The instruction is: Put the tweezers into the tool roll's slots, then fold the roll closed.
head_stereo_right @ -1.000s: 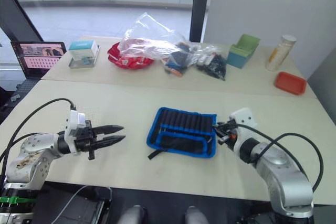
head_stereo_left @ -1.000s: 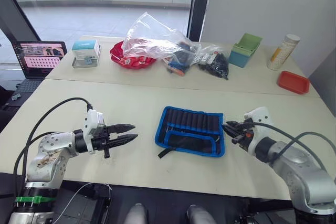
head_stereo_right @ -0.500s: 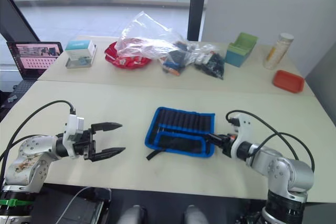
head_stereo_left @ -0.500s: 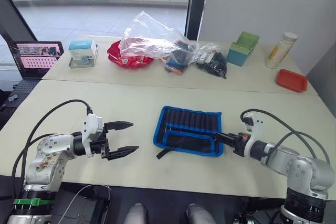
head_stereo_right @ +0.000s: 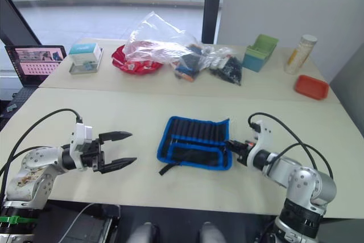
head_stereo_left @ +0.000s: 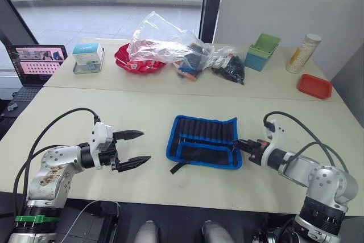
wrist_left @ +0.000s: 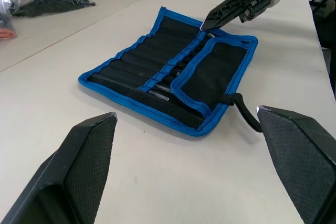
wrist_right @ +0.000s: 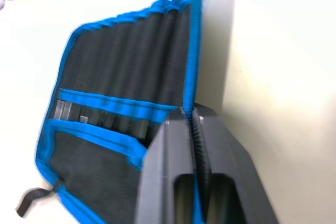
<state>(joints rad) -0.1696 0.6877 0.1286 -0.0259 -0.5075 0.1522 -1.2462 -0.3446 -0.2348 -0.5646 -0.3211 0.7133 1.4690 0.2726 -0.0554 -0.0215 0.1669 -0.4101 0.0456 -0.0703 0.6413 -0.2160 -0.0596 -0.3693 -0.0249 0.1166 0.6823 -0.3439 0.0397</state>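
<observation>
Black fabric with blue edging, the tool roll (head_stereo_left: pixel 205 141) lies flat on the pale table (head_stereo_left: pixel 142 112) at centre frame, with one flap already turned over its lower part and the strap (head_stereo_left: pixel 181 167) trailing off its lower left corner. Slim metal shafts, judged to be the tweezers (wrist_left: pixel 157 94), sit in the slots (wrist_left: pixel 157 66); their count cannot be confirmed. No loose tweezers are seen on the table. Judgement: loading appears complete and folding is in hand; the roll remains to be closed.

Right gripper (head_stereo_left: pixel 243 144), at the right of the frame, has its fingers pressed together on the blue edge of the roll's right end, which is slightly lifted. Left gripper (head_stereo_left: pixel 136 148), at the left of the frame, stands wide apart and holds nothing, well clear of the roll's left end, fingers pointed toward it.
</observation>
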